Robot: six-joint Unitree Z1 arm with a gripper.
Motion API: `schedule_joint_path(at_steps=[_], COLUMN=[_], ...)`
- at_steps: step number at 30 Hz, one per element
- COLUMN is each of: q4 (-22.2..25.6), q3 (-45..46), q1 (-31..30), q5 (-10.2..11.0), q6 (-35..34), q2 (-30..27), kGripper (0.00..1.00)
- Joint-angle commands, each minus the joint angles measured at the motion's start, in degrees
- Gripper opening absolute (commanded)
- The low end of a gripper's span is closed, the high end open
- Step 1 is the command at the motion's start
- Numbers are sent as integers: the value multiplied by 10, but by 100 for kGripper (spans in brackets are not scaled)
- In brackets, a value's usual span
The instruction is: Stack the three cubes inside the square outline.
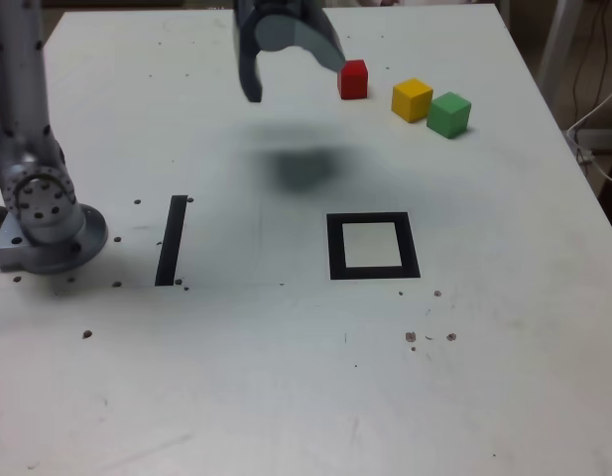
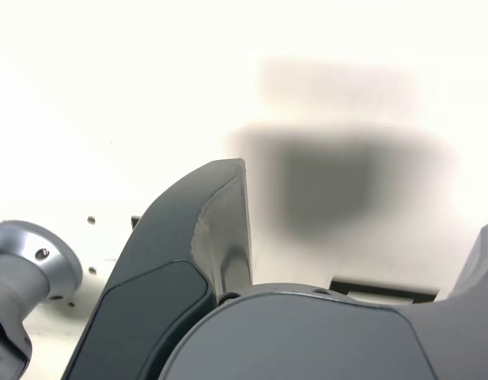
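Three cubes sit in a row on the white table at the far right of the exterior view: red (image 1: 352, 79), yellow (image 1: 412, 99) and green (image 1: 449, 114). My gripper (image 1: 294, 81) hangs in the air just to the left of the red cube in that view. It is open, with nothing between its fingers. Both fingertips are well above the table. The square outline (image 1: 373, 270) of black tape lies nearer the camera, with nothing inside it. In the wrist view, a dark finger (image 2: 220, 229) fills the foreground and a sliver of the square outline (image 2: 386, 286) shows behind the gripper body.
A straight black tape strip (image 1: 172, 240) lies to the left of the square in the exterior view. The arm's grey base (image 1: 43, 223) stands at the table's left edge. Small dark specks dot the table. Cables (image 1: 598, 124) hang off the right side.
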Motion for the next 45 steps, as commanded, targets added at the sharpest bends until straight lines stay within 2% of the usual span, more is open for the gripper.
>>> schedule_joint_path(at_steps=[1,16,33,45], q4=[13,77,147,206], q3=[-45,-242,-397,-494], q1=[21,95,115,118], q5=[0,-8,-17,-36], q6=[16,81,119,141], q2=[27,170,293,367], kGripper=[99,99,97,90])
